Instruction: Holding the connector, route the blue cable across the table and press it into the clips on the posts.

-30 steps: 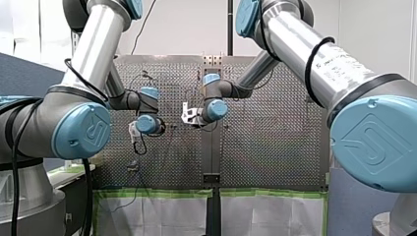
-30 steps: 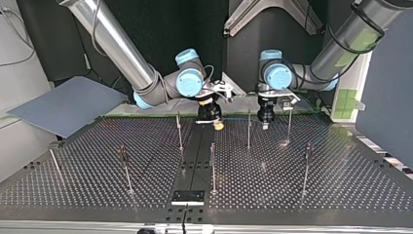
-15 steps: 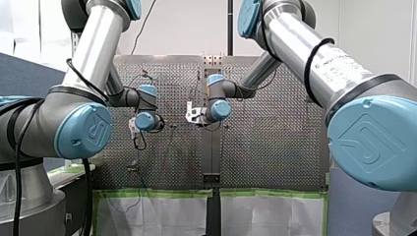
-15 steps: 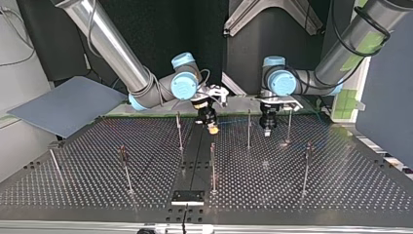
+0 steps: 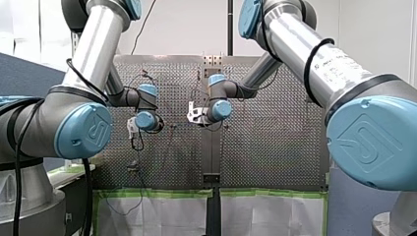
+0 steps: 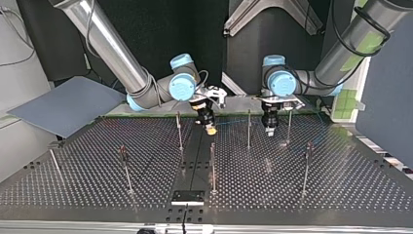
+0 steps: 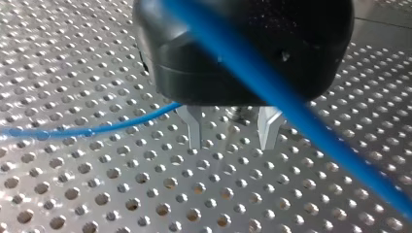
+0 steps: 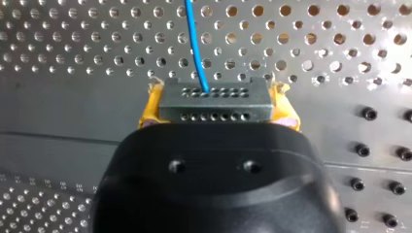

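The job looks like it is only at the start. My right end effector (image 6: 210,128) is closed tight on the connector (image 8: 214,104), a small grey block with rows of tiny holes. Its yellow pads (image 8: 151,104) press on both sides of the block. The blue cable (image 8: 194,43) comes out of the block and runs away over the table (image 6: 341,185), which is full of little holes.

My left end effector (image 7: 231,131) is open. Its two metal fingers (image 7: 194,128) stand apart and point down close to the table, with nothing between them. The blue cable goes past very near its camera and also runs low over the table off to one side, but the fingers do not hold it.

In the top view both end effectors are at the back of the table, with one thin post (image 6: 248,129) between them. A faint blue line runs from my right end effector toward that post. It is too small to tell if it sits in a clip there. The other posts (image 6: 212,165), nearer the camera, show no cable that I can see.

So one part is done: the connector is held. I think nearly all the rest is left: pulling the cable across the table and pushing it into the clips, one post at a time.
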Controlling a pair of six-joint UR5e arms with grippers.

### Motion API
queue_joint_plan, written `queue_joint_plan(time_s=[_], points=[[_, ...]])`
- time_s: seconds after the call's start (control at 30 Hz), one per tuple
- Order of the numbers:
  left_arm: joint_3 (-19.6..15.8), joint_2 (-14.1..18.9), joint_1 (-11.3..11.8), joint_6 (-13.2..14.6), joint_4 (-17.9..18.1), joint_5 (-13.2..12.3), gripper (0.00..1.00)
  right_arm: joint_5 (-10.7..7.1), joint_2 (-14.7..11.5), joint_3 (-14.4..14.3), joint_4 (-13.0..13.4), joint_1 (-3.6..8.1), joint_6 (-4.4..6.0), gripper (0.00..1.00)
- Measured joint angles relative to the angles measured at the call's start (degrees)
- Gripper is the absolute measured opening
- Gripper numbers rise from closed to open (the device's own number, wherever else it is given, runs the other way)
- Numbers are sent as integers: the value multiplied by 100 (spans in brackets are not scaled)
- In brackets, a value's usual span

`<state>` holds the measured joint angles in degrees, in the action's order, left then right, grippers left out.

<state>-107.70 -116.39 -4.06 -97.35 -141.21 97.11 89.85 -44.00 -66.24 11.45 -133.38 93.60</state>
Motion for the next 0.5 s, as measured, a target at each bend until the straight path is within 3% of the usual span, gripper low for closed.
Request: queue_joint_plan(time_s=[0.27,0.5], points=[[-123,51,-150,250,-292,267,100,1,0,0,-2,49,2,0],[-441,325,-355,429,-584,480,100,-2,0,0,-9,93,2,0]])
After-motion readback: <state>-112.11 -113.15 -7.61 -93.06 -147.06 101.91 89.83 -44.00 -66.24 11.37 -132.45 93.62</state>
